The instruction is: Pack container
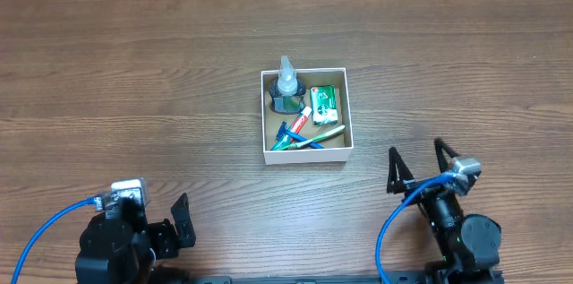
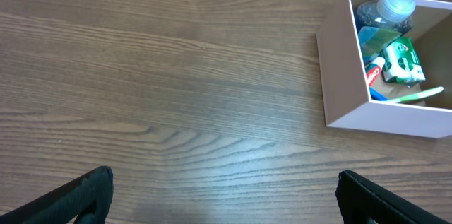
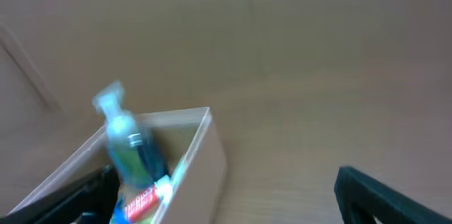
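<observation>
The container point(image 1: 350, 114), a small square white box with a brown inside, sits at the table's middle. It holds a small dark bottle with a clear nozzle point(image 1: 286, 82), a green packet point(image 1: 323, 105), a toothpaste tube point(image 1: 300, 123) and a toothbrush point(image 1: 313, 139). It also shows in the left wrist view point(image 2: 339, 75) and, blurred, in the right wrist view point(image 3: 205, 160). My left gripper point(image 1: 170, 226) is open and empty at the near left. My right gripper point(image 1: 419, 166) is open and empty, near right of the container.
The wooden table point(image 1: 134, 78) reaches to a pale wall along the far edge. A blue cable point(image 1: 45, 230) runs from the left arm and another point(image 1: 394, 221) from the right arm.
</observation>
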Motion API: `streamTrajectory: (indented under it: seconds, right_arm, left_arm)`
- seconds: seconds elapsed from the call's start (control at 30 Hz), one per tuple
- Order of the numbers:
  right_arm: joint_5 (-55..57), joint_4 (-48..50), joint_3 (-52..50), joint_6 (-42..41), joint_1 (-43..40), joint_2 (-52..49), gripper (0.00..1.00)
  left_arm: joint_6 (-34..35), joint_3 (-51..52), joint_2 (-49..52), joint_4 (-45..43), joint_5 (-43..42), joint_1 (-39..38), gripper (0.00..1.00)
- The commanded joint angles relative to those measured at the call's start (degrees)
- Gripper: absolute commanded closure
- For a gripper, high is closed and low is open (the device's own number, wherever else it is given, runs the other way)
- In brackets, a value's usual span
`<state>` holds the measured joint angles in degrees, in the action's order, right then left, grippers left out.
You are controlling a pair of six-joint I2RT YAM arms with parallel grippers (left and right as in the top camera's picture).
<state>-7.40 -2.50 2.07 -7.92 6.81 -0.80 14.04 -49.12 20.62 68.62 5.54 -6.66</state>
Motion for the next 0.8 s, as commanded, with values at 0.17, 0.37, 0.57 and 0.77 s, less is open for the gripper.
streamTrajectory:
  seconds: [0.17,0.37,0.57,0.77]
  right_arm:
    - [0.4,-1.9,-1.6,15.2,0.5,0.6,0.0]
    - [0.4,-1.7,-1.6,15.3,0.6,0.6,0.0]
    - [0.4,-1.7,-1.6,15.3,0.6,0.6,0.0]
    - [0.4,-1.7,-1.6,15.3,0.6,0.6,0.0]
  left_arm:
    - [1.0,0.3,-0.2,-0.1,-0.7,-0.2,0.0]
    - [1.0,0.3,-0.2,-0.1,-0.7,-0.2,0.0]
    - [1.0,0.3,-0.2,-0.1,-0.7,-0.2,0.0]
    - [1.0,0.3,-0.2,-0.1,-0.7,-0.2,0.0]
